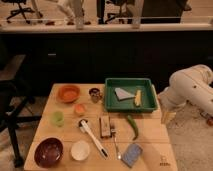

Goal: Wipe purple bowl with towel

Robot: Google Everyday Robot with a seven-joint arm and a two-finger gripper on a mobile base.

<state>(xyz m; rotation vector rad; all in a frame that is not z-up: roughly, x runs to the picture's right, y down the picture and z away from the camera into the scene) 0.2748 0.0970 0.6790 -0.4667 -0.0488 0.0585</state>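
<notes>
My end effector (167,116) hanging just off the table's (150,137) right edge, released, gripping nothing, towel (122,93) lying inside the green tray (130,108), purple bowl (48,152) on the table's near-left corner, well apart

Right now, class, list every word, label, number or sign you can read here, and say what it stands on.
No text reads clearly anywhere.
A small dark mark on the wooden table, at its near right corner: too blurred to read.
The gripper, hanging beside the table's right edge near the green tray, shows no lettering.
</notes>
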